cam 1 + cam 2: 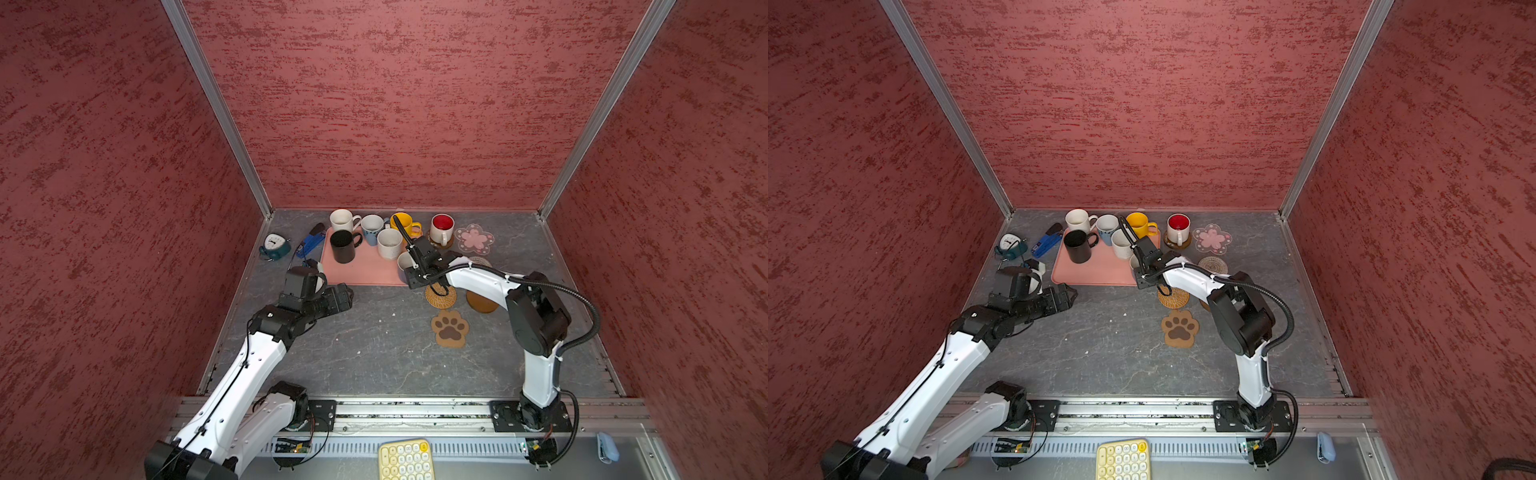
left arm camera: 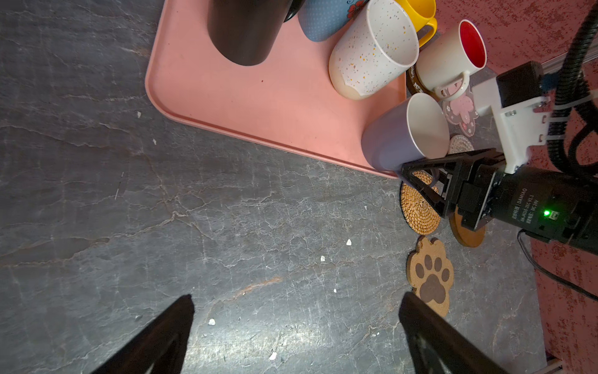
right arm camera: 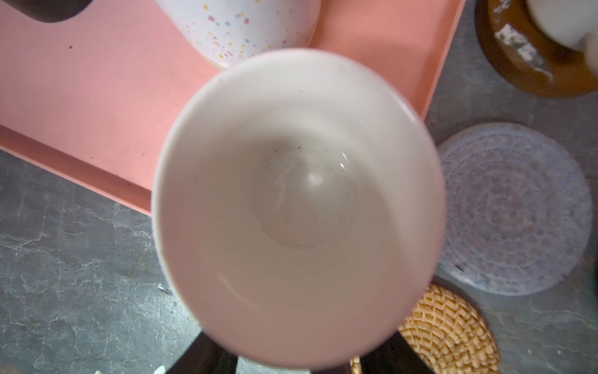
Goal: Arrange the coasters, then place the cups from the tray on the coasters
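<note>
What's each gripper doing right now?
Left gripper: open, empty.
Right gripper: at the handle of the lavender mug; whether it has closed on it cannot be told.

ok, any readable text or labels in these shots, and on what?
"DAMIAO": label on the right arm's black wrist motor.
"DC 24V": same label; also "V1.1", rest of that line blurred.
White marks on the brown coaster under the red-lined mug: unreadable.
Numbers on the clock, keys on the keypad: too small to read.
</note>
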